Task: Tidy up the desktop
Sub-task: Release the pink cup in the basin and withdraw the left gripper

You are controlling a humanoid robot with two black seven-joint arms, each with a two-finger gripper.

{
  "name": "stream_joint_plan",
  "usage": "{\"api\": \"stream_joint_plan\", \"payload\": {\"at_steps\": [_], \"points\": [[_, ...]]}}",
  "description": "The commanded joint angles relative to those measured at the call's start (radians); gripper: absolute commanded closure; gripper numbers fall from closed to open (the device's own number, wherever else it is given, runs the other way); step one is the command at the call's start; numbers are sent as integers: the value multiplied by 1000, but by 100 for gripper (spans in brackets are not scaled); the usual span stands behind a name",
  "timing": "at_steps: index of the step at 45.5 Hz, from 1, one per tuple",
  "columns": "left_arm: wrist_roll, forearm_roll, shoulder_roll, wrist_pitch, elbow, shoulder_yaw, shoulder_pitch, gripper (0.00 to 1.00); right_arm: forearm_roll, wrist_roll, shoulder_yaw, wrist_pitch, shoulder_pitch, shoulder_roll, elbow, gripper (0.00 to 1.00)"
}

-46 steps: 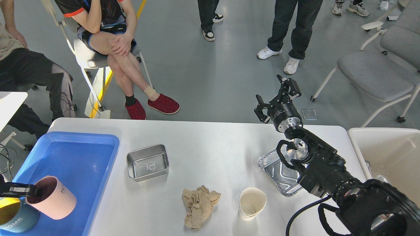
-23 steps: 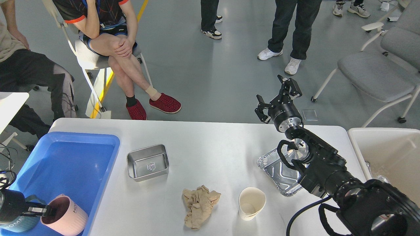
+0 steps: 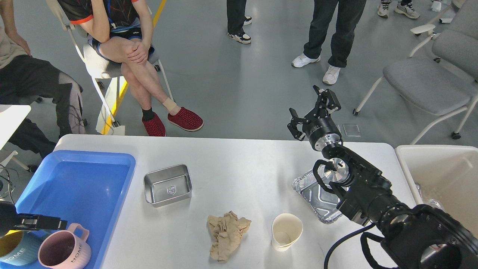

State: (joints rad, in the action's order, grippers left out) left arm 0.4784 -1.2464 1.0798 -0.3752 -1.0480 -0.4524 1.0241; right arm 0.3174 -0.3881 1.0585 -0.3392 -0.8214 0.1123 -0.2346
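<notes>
Clutter is spread over the desktop [image 3: 239,160], the wide white tabletop that fills the lower half of my view, with the blue tray [image 3: 86,164] sitting on its left end and the off-white bin [image 3: 410,160] just off its right end. My right gripper [image 3: 313,112] hangs above the far edge of the table, fingers spread apart and holding nothing; my left gripper [image 3: 50,224] reaches in low at the left, just above the pink mug [image 3: 63,251], and it is too dark and edge-on for me to tell whether its fingers are apart or together. The pink mug stands upright in the tray beside a teal mug [image 3: 15,248].

On the bare surface lie a steel dish [image 3: 168,185], a crumpled brown paper [image 3: 227,235], a paper cup [image 3: 286,231] standing upright, and a foil tray [image 3: 317,196] partly hidden under my right arm.

I judge the paper soft and nearly weightless; a pinch on any raised fold should do. The cup looks thin and easily crushed; I would take it gently across the rim or wall. The foil tray looks light and will likely bend, so its crimped rim is the place; the steel dish looks stiff, smooth and probably slippery, so one wall, pinched inside and out, seems best.
</notes>
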Motion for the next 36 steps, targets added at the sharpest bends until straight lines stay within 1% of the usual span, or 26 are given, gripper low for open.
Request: {"api": "stream_joint_plan", "payload": {"at_steps": [1,7,18,28,33,36], "points": [[-1,-2,34,-21,-44,-2,30,21,0,0,0,0,-4,0,0,0],[0,-2,78,-33,-92,0,60,21,0,0,0,2,-7,0,1,0],[5,5,111,-87,-83,1,151,21,0,0,0,0,-7,4,0,0],[3,8,111,-88,-79,18,172,21,0,0,0,0,-7,4,1,0],[5,21,109,-88,-57,41,188,21,0,0,0,0,-7,4,1,0],[3,38,97,-90,-9,70,191,21,0,0,0,0,-7,4,1,0]]}}
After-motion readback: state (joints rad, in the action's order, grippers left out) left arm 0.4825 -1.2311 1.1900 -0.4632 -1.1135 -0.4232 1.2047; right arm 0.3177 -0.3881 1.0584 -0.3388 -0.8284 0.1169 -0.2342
